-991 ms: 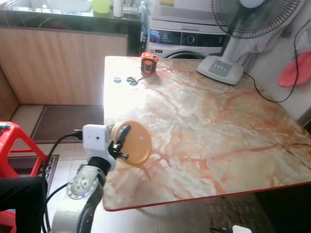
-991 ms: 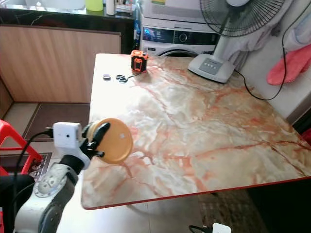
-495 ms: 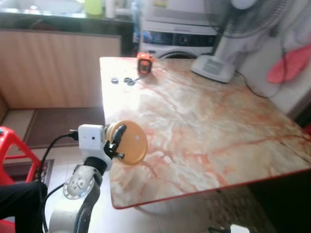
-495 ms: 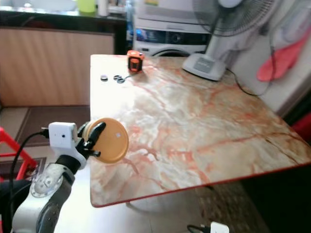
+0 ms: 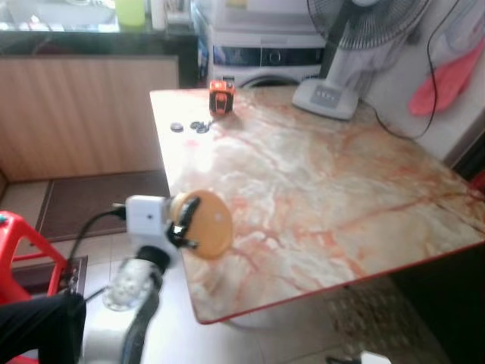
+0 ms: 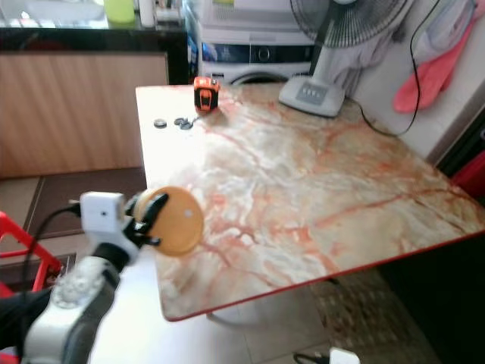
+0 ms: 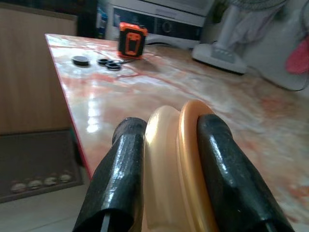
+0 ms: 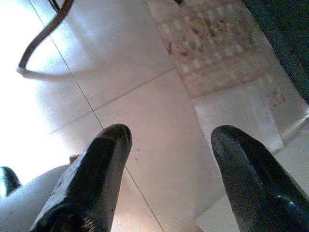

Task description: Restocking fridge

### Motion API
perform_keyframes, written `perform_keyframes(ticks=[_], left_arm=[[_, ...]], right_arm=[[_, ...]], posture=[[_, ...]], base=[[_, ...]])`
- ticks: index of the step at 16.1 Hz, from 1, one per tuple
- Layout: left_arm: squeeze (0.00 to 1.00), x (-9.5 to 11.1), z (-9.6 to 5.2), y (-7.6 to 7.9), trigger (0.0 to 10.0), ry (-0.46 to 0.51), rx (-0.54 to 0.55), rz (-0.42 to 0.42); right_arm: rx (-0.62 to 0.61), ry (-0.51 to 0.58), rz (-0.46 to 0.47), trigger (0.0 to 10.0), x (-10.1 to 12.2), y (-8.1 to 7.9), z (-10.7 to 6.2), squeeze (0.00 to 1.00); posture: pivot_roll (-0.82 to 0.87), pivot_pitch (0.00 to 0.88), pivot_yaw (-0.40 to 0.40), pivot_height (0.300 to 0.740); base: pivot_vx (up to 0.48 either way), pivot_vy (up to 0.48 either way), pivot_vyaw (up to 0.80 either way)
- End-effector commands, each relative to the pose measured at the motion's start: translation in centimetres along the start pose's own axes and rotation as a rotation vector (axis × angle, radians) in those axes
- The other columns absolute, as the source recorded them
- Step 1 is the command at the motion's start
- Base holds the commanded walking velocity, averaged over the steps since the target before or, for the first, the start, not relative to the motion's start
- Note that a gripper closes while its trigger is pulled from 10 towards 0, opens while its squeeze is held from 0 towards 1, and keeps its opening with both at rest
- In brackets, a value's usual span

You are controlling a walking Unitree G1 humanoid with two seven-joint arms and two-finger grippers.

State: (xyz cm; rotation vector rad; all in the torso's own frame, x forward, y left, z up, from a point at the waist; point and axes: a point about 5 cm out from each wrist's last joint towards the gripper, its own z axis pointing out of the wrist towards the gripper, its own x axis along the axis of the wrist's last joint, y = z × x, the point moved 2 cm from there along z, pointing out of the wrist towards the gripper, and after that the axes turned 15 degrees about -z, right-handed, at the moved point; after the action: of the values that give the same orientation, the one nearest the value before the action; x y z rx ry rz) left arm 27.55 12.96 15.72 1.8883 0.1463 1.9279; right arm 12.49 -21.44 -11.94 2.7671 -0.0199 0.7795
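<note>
Carrying stage: no fridge in sight, restocking not yet done.
Left gripper [image 7: 170, 145] is pinching an orange-lidded tub [image 5: 204, 223] beside the table [image 5: 326, 182]; right gripper [image 8: 169, 159] is hanging spread, empty.

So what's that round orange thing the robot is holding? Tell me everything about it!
It is a round, shallow tub that looks like smooth plastic, with a paler body and an orange-tan lid. The left hand pinches it on edge between its two black fingers, one on each face. It stands upright in the air beside the near corner of the marble table, not resting on it. Nothing else touches it.
</note>
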Motion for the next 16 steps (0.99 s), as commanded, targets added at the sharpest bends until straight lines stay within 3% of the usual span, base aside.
perform_keyframes(ticks=[1, 5, 16], left_arm=[[0.00, 0.65, 0.01, 0.09, 10.0, 0.028, -0.006, 0.020], [0.00, 0.78, -0.06, 0.30, 10.0, 0.040, -0.019, 0.009], [0.00, 1.01, 0.16, 0.84, 10.0, 0.055, -0.044, -0.009]], right_arm=[[-0.008, 0.010, 0.004, 10.0, 0.44, 0.25, 0.13, 0.00], [-0.007, 0.004, 0.011, 10.0, 0.38, 0.28, 0.15, 0.00], [-0.003, -0.003, 0.006, 10.0, 0.52, 0.22, 0.22, 0.00]], posture=[[0.08, 0.000, -0.119, 0.740], [0.08, 0.007, -0.123, 0.740], [0.08, 0.014, -0.124, 0.740]], base=[[0.000, 0.000, 0.00], [0.000, 0.000, -0.14], [0.000, 0.000, -0.80]])
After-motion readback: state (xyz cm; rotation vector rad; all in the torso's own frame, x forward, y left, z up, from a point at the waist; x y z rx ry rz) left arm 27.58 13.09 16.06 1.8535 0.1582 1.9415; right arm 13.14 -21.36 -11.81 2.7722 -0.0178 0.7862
